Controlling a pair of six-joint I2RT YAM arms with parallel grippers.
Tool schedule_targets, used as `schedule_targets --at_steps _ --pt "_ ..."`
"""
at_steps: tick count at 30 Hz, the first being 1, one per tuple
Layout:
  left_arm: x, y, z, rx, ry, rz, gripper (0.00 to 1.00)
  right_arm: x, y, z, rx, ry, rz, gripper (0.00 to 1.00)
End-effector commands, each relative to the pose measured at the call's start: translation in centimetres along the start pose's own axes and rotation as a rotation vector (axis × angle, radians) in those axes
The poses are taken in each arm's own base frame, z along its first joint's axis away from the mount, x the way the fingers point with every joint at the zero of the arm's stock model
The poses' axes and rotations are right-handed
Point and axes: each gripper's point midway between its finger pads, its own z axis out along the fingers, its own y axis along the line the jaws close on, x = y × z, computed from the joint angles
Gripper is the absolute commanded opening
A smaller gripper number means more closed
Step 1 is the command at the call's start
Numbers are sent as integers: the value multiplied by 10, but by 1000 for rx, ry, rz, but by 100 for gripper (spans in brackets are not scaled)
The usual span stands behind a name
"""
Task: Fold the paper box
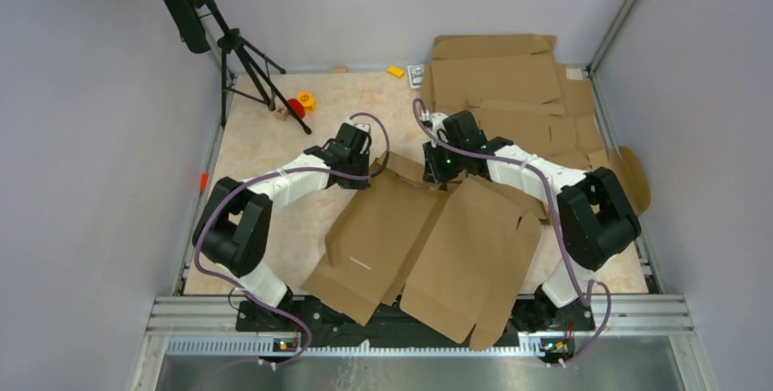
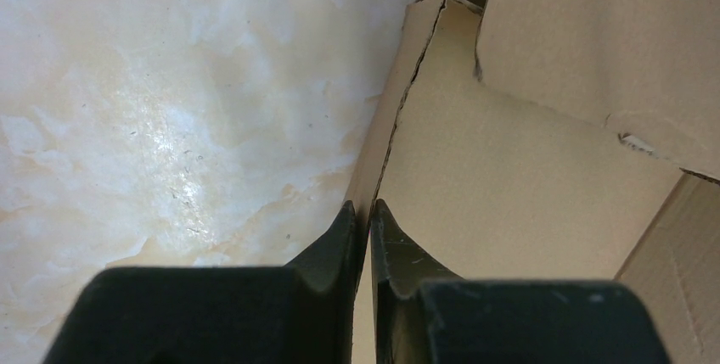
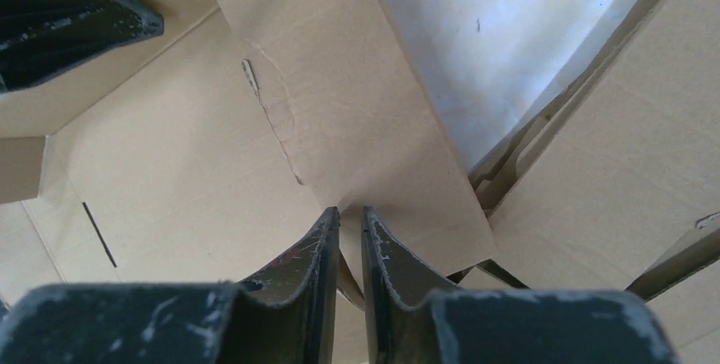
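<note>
L jaws pinching paper box [image 1: 456, 245] flap, R jaws empty, tips against a flap

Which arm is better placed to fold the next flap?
Probably right: the right gripper has its tips against a mid-edge flap of the paper box, ready to turn inward; the left gripper clamps only its outer corner.

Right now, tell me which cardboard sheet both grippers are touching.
The big sheet lying front and centre; left gripper clamps its left side wall, right gripper only touches its far flap. The other sheets lie stacked in the far right corner, untouched.
</note>
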Motion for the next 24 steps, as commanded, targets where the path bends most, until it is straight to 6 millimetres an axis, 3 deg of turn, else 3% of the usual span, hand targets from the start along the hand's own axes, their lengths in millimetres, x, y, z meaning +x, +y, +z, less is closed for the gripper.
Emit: schedule_targets --at_steps 1,5,9,14,17,21,22,24 --pt "-20 -17 -4 62 -62 -5 9 -2 1 -4 21 16 -44 18" --pt "-21 -19 -4 66 -63 -4 9 -1 3 -4 39 28 -68 27" --pt "-22 -20 -3 67 -63 -2 9 -16 1 -9 69 -24 -48 69" --pt "-21 -20 -2 67 -59 -2 9 -36 -7 -14 57 -70 -41 91" --pt "-20 -20 -1 66 -56 -1 9 -43 -11 -10 -21 -69 -12 94" --pt "-22 -21 -2 68 -59 5 10 -44 -23 -4 11 -25 -61 95" --pt "-21 -21 -3 67 -58 5 10 -44 -26 -4 29 -20 -62 93" --pt "-22 -21 -3 67 -59 6 10 -45 -28 -4 44 -28 -66 80"
